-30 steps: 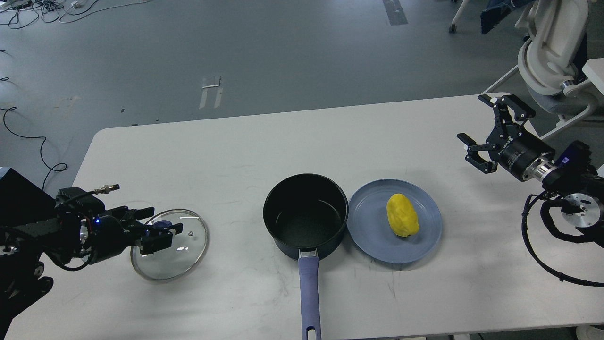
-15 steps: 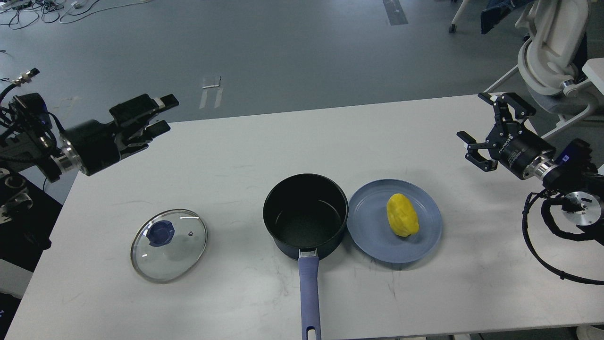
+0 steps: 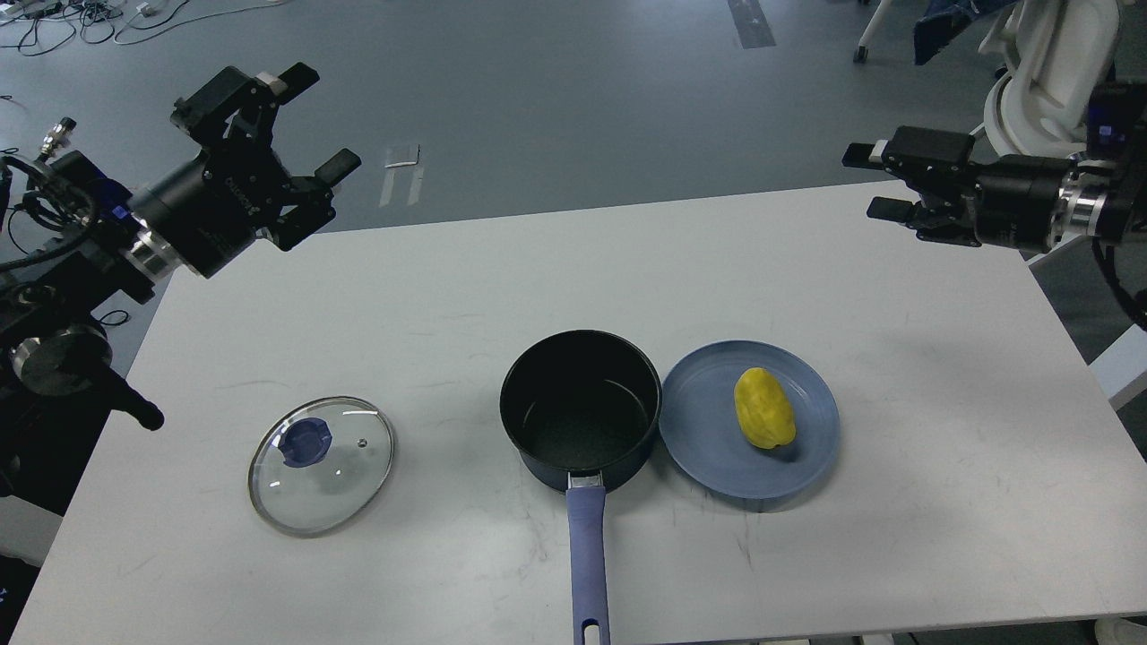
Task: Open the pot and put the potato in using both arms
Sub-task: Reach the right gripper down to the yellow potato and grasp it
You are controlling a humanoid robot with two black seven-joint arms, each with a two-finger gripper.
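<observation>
An uncovered dark navy pot [image 3: 581, 410] stands near the middle of a white table [image 3: 448, 296], its black interior empty and its long blue-purple handle [image 3: 588, 560] pointing toward the near edge. Its glass lid [image 3: 322, 464], blue knob [image 3: 305, 442] up, lies flat on the tabletop to the left, well apart from the pot. Just right of the pot, rim close against the pot's wall, sits a flat blue-grey plate [image 3: 717, 457] carrying the yellow potato [image 3: 764, 408], which lies slightly right of the plate's centre.

Both black arms hang raised over the table's far corners, well clear of everything on it. The left gripper [image 3: 305, 121] is poised above the far-left corner with its two fingers spread wide and nothing between them. The right gripper [image 3: 871, 182] reaches in from the right edge over the far-right corner, its two fingers pointing left, parted with a visible gap and likewise empty.

Beyond the table stretches a grey floor [image 3: 556, 98], with loose cables [image 3: 81, 18] at the upper left and a white chair [image 3: 1044, 81] at the upper right.
</observation>
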